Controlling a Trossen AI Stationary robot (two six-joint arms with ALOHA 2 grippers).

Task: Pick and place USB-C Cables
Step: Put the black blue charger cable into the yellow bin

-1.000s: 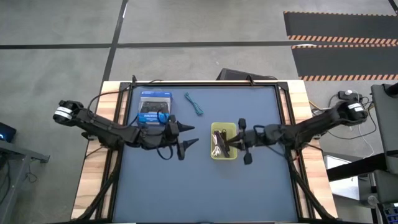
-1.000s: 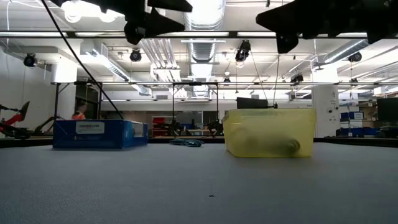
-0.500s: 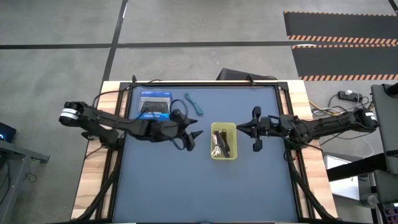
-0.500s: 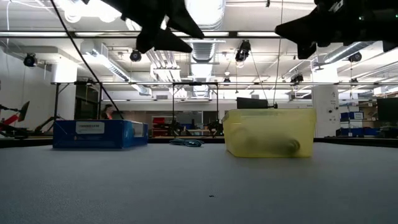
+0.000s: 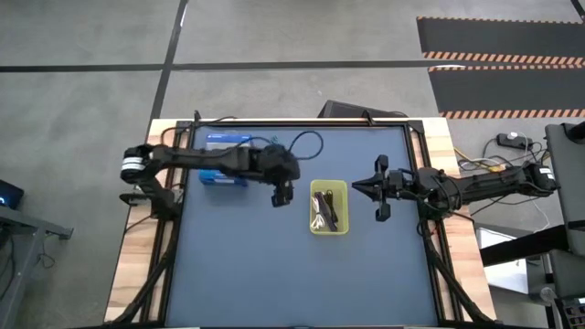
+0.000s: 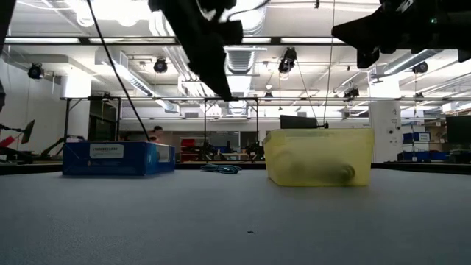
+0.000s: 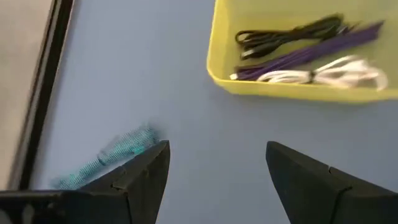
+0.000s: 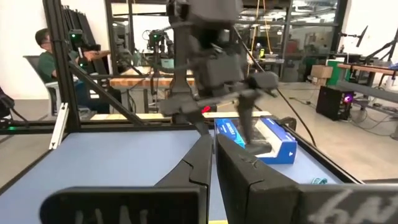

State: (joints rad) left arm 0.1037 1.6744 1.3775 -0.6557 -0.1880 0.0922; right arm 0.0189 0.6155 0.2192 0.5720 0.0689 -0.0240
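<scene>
The teal-blue cable [image 7: 106,157] lies loose on the blue mat near the far edge, just beside one finger of my left gripper [image 7: 214,158]. That gripper [image 5: 281,195] is open and hangs above the mat, pointing down, between the cable and the yellow bin [image 5: 329,207]. The left arm hides the cable in the high view. The low view shows the cable [image 6: 221,168] flat on the mat. The black [image 7: 289,34], dark purple [image 7: 311,53] and white [image 7: 329,73] cables lie inside the bin. My right gripper [image 5: 364,187] is shut and hovers right of the bin.
A blue box [image 5: 226,161] lies at the far left of the mat, partly under the left arm. A loop of the arm's own black wire [image 5: 306,142] hangs over the far side. The near half of the mat [image 5: 302,274] is bare. People stand in the room behind.
My left arm has swung toward the far edge, over the blue box, and its gripper has tipped from level to pointing down near the teal-blue cable. My right gripper has drawn back from over the yellow bin toward the table's right edge.
</scene>
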